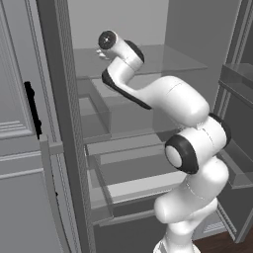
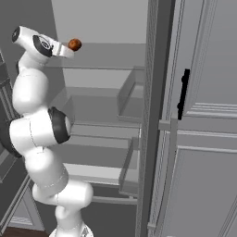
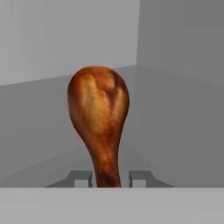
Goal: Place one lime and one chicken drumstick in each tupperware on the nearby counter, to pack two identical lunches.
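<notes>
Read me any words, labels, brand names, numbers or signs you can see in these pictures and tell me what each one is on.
There is no readable text in any view.
The chicken drumstick clamped by its thin end in the gripper: plain browned skin, no label.
The fridge shelves and the grey cabinet door with its black handle: blank, no brand or sign.
The white arm: no markings.

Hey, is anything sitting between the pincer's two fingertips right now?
Yes. In the hand view the narrow end of the drumstick sits between the pincer fingertips, which are shut on it.
</notes>
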Controlling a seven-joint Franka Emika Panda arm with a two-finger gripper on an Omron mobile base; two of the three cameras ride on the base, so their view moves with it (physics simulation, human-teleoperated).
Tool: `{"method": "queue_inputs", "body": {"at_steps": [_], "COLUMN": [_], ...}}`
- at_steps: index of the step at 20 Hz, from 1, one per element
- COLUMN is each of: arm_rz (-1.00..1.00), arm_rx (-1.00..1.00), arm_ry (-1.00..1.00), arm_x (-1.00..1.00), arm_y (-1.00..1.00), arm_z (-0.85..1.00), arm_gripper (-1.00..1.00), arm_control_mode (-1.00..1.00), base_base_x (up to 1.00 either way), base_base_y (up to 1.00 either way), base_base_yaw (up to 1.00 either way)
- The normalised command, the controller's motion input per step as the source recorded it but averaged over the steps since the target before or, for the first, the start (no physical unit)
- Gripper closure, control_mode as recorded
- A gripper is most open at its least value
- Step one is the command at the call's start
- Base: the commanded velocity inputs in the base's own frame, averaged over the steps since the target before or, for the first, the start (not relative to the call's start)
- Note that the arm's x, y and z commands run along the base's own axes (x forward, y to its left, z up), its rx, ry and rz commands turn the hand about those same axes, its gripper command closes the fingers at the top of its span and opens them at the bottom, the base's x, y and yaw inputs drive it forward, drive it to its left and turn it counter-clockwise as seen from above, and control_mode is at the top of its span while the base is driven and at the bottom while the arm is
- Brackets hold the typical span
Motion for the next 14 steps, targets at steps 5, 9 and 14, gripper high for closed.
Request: {"method": "queue_inputs", "body": {"at_steps": [5, 9, 14], "arm_rz": [-0.16, -0.15, -0.06], "arm_rx": [-0.1, -0.02, 0.26], "arm_ry": [0.06, -0.04, 0.0], "arm_x": [-1.0, -1.0, -1.0], "arm_y": [-0.22, -0.65, -0.87], "arm_z": [-0.71, -0.29, 0.13], "arm_gripper": [1.0, 1.0, 1.0], "arm_control_mode": [-1.0, -1.0, -1.0], "base_base_x": [0.0, 0.0, 0.0], "base_base_y": [0.0, 0.0, 0.0], "base_base_yaw": [0.0, 0.0, 0.0]}}
